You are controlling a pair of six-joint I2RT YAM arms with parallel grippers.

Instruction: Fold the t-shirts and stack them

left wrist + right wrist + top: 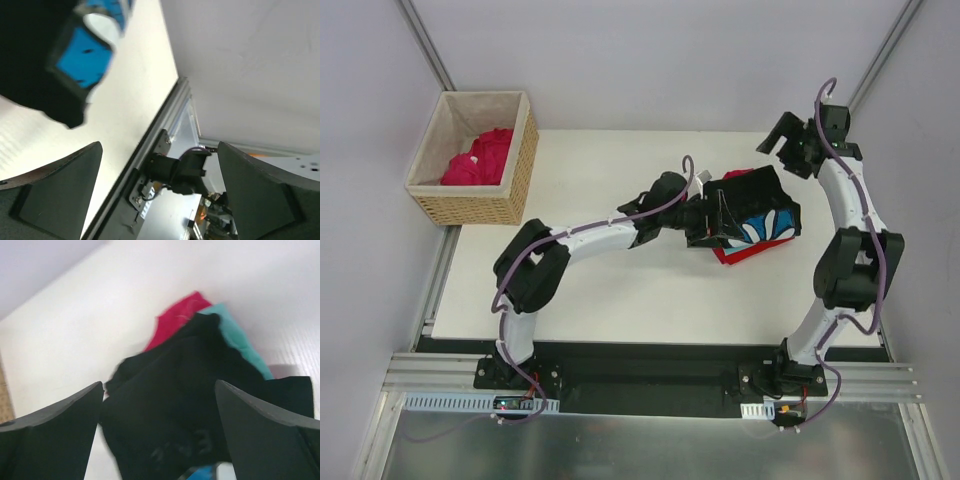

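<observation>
Stack: The black t-shirt (760,195) with its white-blue flower print lay uppermost on a pile right of centre on the tabletop (600,290). A red t-shirt (738,257) showed at the pile's near edge, and a teal t-shirt (242,342) showed beneath the black cloth in the right wrist view.
Left claw (159,147): Its fingers were spread with nothing between them. It stood at the left edge of the black t-shirt; whether it touched the cloth could not be told.
Right claw (159,385): Its fingers were spread and empty. It was raised near the far right corner, looking down on the pile.
Remaining item: A crimson-pink t-shirt (478,160) lay crumpled in the wicker basket (470,208), well apart from the pile at the far left.
Progress: Judged from the layout, the black t-shirt was placed and at least one shirt was not yet folded.
Risk, snagging: The top layer looked bunched rather than flat. A finger leaving low across it would probably catch a fold and drag the pile askew.
Risk, slumping: The bulky top layer overhung the smaller shirts, so its own weight could let it slide off.
Risk, collision: Both arms stood near the pile, so an unplanned move could bring them together.
Obstruction: The basket's walls stood around the crimson-pink t-shirt, so reaching it likely called for a descent from above.
</observation>
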